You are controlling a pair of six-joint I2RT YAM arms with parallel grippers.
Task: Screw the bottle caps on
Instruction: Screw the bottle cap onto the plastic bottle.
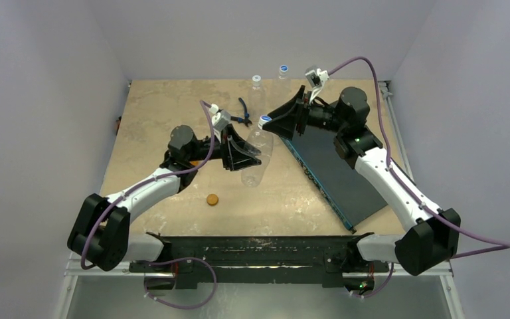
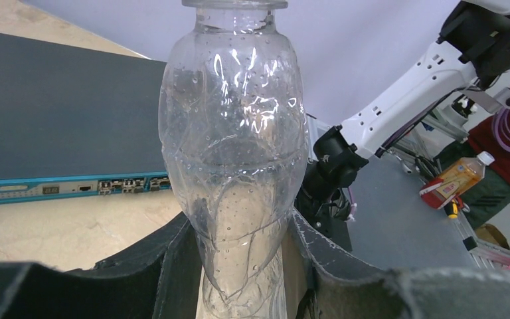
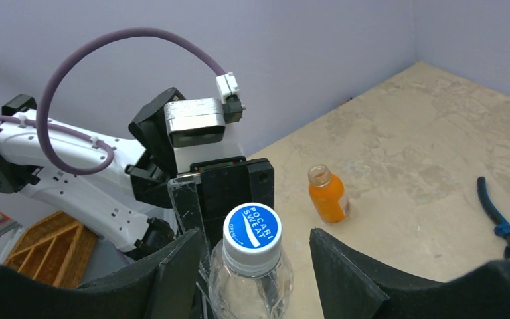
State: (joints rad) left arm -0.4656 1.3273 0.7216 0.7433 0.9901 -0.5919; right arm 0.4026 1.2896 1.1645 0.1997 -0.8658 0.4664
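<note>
Table (image 1: pixel 166 100) | left claw (image 1: pixel 242 155) grips bottle (image 1: pixel 259 159) (mid-table) | right claw (image 3: pixel 257 238) straddles cap (image 3: pixel 252 228)

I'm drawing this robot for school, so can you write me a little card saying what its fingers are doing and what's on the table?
left fingers: shut on the clear bottle
right fingers: open, either side of the blue cap on that bottle
orange bottle: standing, no cap
orange cap: loose on the table
pliers: lying on the table
</note>
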